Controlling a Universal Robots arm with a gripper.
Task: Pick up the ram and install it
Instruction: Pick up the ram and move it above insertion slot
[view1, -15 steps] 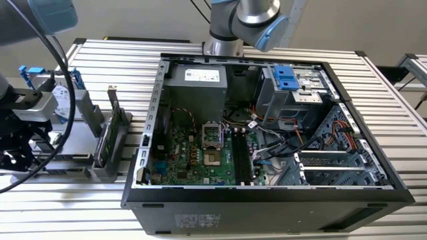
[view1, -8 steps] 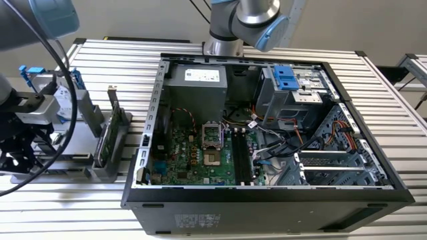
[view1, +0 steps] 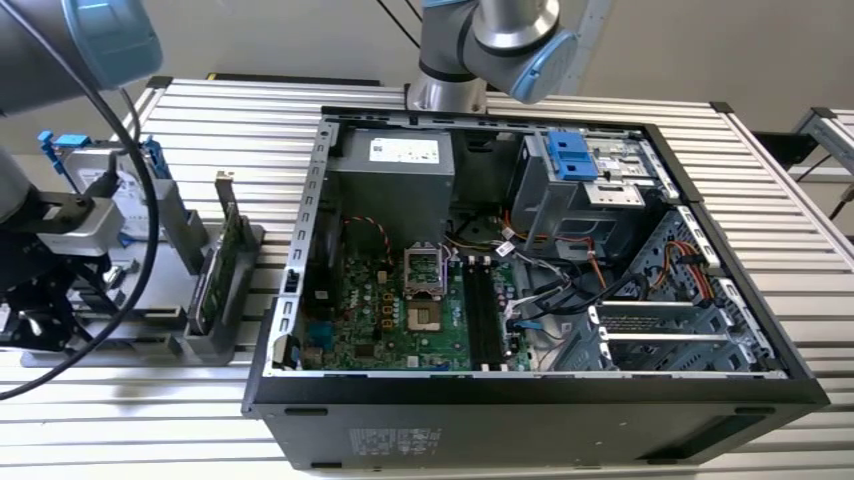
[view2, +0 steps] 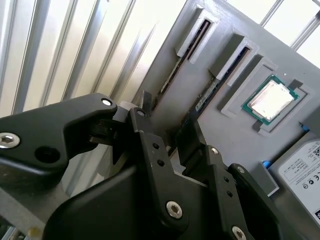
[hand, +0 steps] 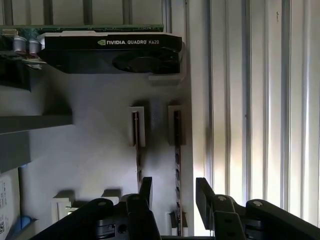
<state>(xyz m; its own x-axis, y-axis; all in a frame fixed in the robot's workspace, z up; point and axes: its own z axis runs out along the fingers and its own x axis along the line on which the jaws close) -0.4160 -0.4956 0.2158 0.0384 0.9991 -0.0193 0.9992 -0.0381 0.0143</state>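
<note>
The ram (hand: 176, 155) stands on edge in a slot of the grey holder (hand: 95, 130), seen as a thin dark stick. In both wrist views my gripper (hand: 175, 196) hangs over it, open, with one black finger on each side of the stick and gaps showing. A second thin stick (hand: 137, 150) stands in the neighbouring slot, just outside one finger (hand: 146, 189). The second wrist view has the ram (view2: 215, 82) running towards the fingertips (view2: 144, 104). In the exterior view the gripper (view1: 40, 305) is low over the holder (view1: 200, 335) at the exterior view's left.
The open computer case (view1: 534, 385) lies in the middle, with its memory slots (view1: 487, 315) on the green motherboard. The holder also carries a green expansion card (view1: 220, 262), a hard drive with blue rails (view1: 100, 190) and a processor chip (view2: 270, 100). The table top is ribbed metal.
</note>
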